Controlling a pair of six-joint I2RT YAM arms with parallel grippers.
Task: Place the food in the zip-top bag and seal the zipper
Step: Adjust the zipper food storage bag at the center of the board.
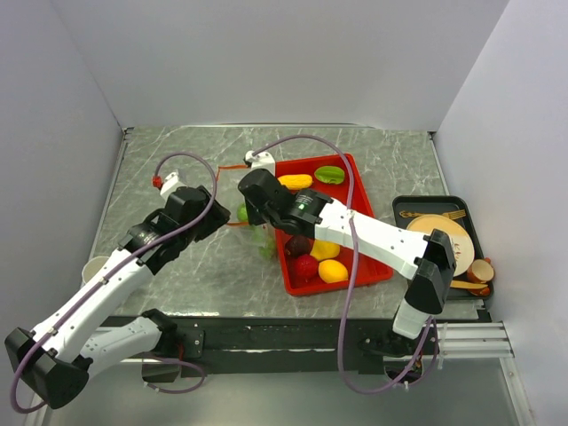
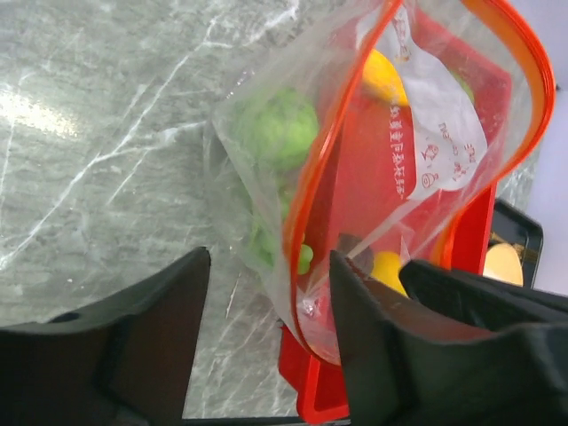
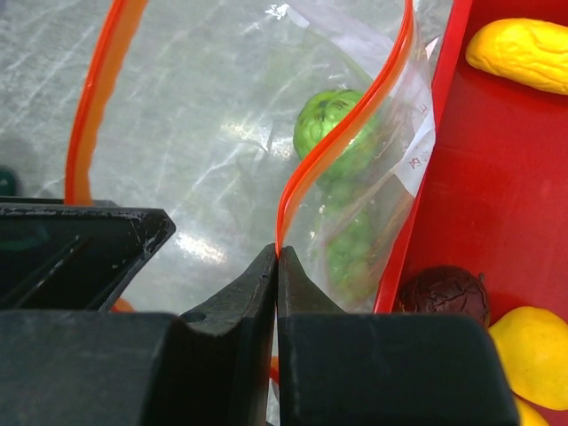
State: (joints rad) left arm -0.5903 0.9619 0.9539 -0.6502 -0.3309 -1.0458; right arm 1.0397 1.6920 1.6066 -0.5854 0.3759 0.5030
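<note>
The clear zip-top bag (image 2: pixel 426 133) hangs open beside the red tray's left wall. Green food (image 3: pixel 328 120) lies inside it. My right gripper (image 3: pixel 278 256) is shut on the orange-red zipper (image 3: pixel 342 133) strip at the bag's mouth and holds that edge up. My left gripper (image 2: pixel 266 328) is open, and the bag's lower rim with its strip hangs between the two fingers (image 2: pixel 173 311), close to the right one. More food lies in the tray: three yellow pieces (image 1: pixel 295 182), a green one (image 1: pixel 329 174), a dark red one (image 3: pixel 444 293) and a red one (image 1: pixel 306 266).
The red tray (image 1: pixel 366 222) stands right of centre on the grey marble table. A black tray (image 1: pixel 417 202) at the right edge holds a tan plate (image 1: pixel 439 232) with wooden cutlery. A pale cup (image 1: pixel 93 266) stands at the left, by the left arm.
</note>
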